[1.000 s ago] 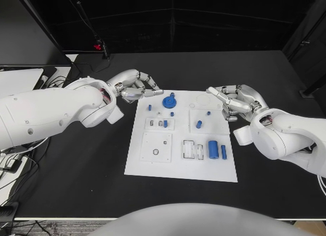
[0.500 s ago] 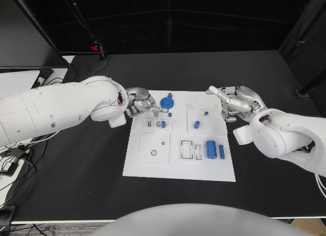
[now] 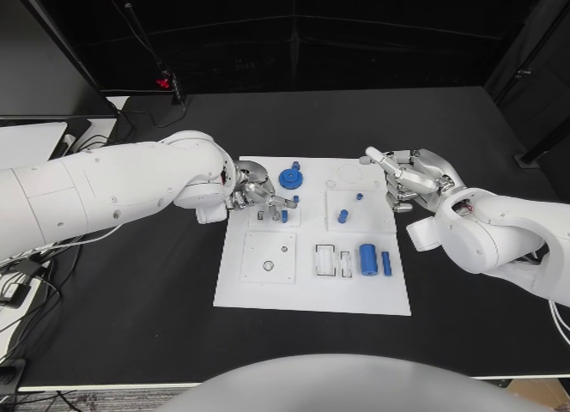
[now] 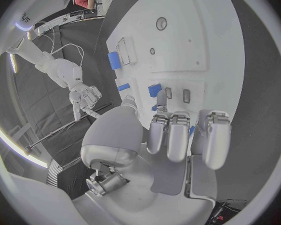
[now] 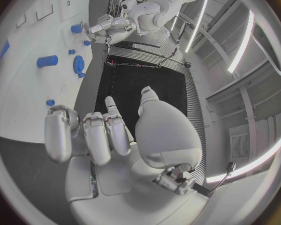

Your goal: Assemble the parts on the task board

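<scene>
hovering: left hand (image 3: 254, 194) sat over the task board's (image 3: 312, 292) upper-left part, centre-left of the head frame
left fingers: curled downward above the small blue parts near the board's left slots; could not tell if anything was pinched, the wrist view showed nothing clearly between the fingers (image 4: 178, 137)
right hand (image 3: 409, 180): just off the board's upper-right corner, right of centre in the head frame, over black table (image 3: 136, 326)
right fingers: spread apart, nothing in them
task board: white plate, centre of frame, lying flat on the table
round blue part (image 3: 293, 178): top of the board, just right of the left hand
small blue peg (image 3: 343, 216): upper-middle of the board, standing in the right panel
blue cylinder (image 3: 369, 259): lying on its side, lower-right area of the board, next to a slimmer blue piece (image 3: 388, 263)
small blue part (image 3: 284, 215): just below the left fingertips, at the left slots
contact: could not tell whether the left fingertips touched the board or the parts
</scene>
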You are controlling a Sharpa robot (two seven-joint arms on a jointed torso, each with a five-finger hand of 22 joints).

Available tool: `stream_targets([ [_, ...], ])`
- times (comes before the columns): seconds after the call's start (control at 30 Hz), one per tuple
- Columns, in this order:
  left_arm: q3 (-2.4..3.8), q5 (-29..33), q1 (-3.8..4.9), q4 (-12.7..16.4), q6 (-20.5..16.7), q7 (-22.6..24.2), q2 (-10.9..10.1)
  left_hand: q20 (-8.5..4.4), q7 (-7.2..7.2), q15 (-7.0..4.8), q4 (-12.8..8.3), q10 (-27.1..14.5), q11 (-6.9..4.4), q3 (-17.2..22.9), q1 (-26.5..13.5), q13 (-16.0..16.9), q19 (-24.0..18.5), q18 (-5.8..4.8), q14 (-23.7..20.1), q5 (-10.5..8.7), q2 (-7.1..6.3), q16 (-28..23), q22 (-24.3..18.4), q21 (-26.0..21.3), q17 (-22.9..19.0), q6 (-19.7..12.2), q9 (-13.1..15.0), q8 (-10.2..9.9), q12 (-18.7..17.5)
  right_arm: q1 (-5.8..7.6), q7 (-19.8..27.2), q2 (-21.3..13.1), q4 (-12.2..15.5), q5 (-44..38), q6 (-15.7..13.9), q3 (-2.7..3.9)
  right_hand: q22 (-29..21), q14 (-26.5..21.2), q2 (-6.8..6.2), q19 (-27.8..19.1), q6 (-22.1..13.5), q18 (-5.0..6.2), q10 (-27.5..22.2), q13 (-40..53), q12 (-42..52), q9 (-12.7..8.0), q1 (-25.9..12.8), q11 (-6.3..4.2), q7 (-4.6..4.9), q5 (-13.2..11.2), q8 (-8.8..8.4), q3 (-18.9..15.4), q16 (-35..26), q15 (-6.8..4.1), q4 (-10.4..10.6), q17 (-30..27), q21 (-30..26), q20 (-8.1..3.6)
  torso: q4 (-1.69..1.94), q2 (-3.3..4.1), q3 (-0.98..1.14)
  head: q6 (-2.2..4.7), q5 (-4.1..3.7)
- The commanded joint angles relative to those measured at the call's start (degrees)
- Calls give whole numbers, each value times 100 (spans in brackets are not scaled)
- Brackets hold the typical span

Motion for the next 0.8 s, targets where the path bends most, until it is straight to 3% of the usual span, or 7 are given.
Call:
stream_targets([
  [0.03,5,-152,0,-43,207,-366,81,-44,-37,-68,8,598,-61,-27,2,1507,597,-37,593,-11,96,5,1506,18,1506,87,44,-24,20,0,15,-1,11,27,55,0,1164,595,-2,-12,-45,33,606,1508,15,5,-43,30,129,-23,48,-46,14,44,2,1509,1,40,4,-2,2,-5,2],
  [0.27,5,-239,-6,-115,376,-504,150,-93,-78,-114,10,598,-105,-78,-50,1507,597,-37,593,-58,277,5,1506,18,1506,218,119,-175,20,-5,5,-15,33,27,55,-2,1165,595,18,-8,-58,33,606,1508,15,5,-81,31,130,-30,80,-63,14,47,3,1509,4,47,4,0,5,-26,8],
  [0.37,5,-251,-7,-157,464,-485,183,-120,-98,-138,4,598,-126,-93,-7,1507,597,-37,593,-353,434,5,1506,18,1506,285,202,-265,20,-7,-6,-20,33,27,56,-3,1169,595,25,0,-62,31,606,1508,15,4,-89,32,130,-30,88,-67,14,47,2,1509,12,48,5,0,3,-42,-4],
  [0.5,5,-257,-8,-208,513,-412,221,-132,-104,-147,5,598,-132,-120,13,1507,597,-37,593,-471,502,5,1506,18,1506,312,261,-311,20,-7,-18,-15,9,27,101,-4,1166,595,29,-7,-67,34,606,1508,15,4,-95,31,130,-29,96,-71,14,47,1,1509,5,50,1,1,-2,-58,-12],
  [0.67,5,-260,-9,-281,482,-243,259,-171,-180,-200,1,598,-194,-184,87,1507,597,-37,593,-514,615,5,1506,18,1506,413,650,-36,20,-8,-16,-14,-16,27,165,-4,1155,595,30,-31,-70,42,606,1508,15,3,-96,31,130,-29,98,-72,14,47,0,1509,-20,50,0,1,3,-70,-45],
  [0.8,5,-261,-9,-329,530,-125,285,-197,-198,-224,4,598,-217,-259,67,1507,597,-37,593,-642,660,5,1506,18,1506,405,795,-24,20,-8,-38,-10,-32,27,167,-4,1155,595,28,-31,-73,42,606,1508,15,3,-96,31,131,-30,103,-75,14,47,-3,1509,-21,51,-3,-1,-2,-86,-49],
])
